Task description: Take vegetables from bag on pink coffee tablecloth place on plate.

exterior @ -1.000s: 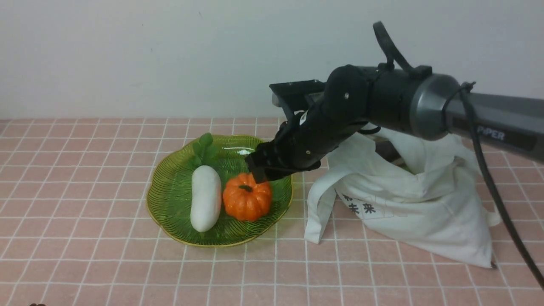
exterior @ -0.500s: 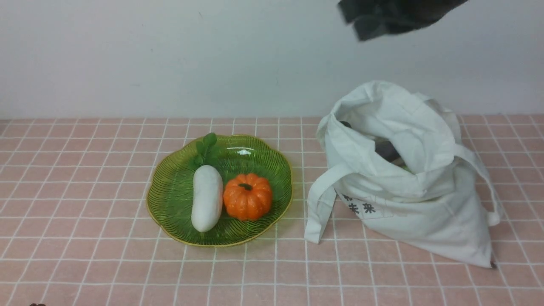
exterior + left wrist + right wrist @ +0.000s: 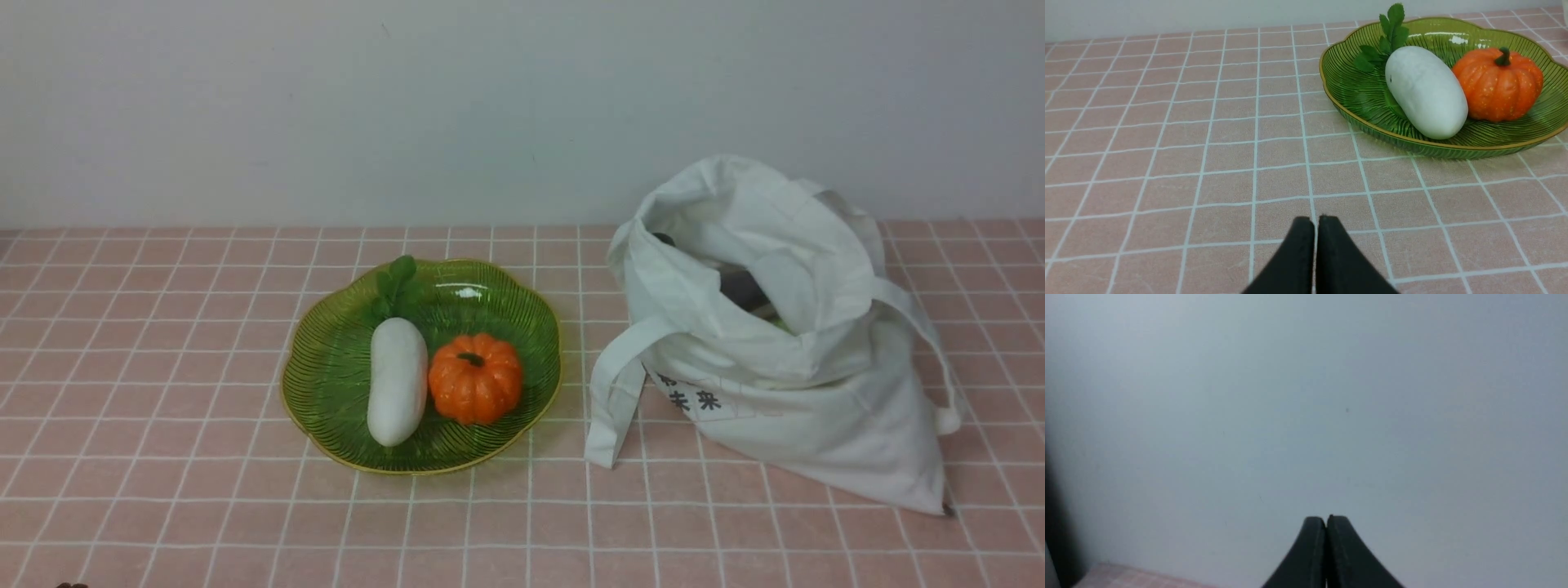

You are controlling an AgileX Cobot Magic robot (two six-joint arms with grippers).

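Observation:
An orange pumpkin (image 3: pixel 475 389) and a white radish with green leaves (image 3: pixel 397 379) lie side by side in the green plate (image 3: pixel 326 384) on the pink tablecloth (image 3: pixel 163 327). The white bag (image 3: pixel 784 359) slumps to the plate's right, mouth open, with dark items partly showing inside. Neither arm shows in the front view. In the left wrist view my left gripper (image 3: pixel 1316 220) is shut and empty, low over the cloth, short of the plate (image 3: pixel 1355 92), pumpkin (image 3: pixel 1498 83) and radish (image 3: pixel 1425 92). My right gripper (image 3: pixel 1326 518) is shut and empty, facing the bare wall.
A pale wall (image 3: pixel 490 106) runs along the back of the table. Bare pink cloth lies to the left of the plate and along the front edge (image 3: pixel 522 539). A bag strap (image 3: pixel 612 400) hangs down between bag and plate.
My right arm rose from above the pumpkin on the plate and left the front view upward. The pumpkin stays on the plate beside the radish. The bag's top has sprung back up.

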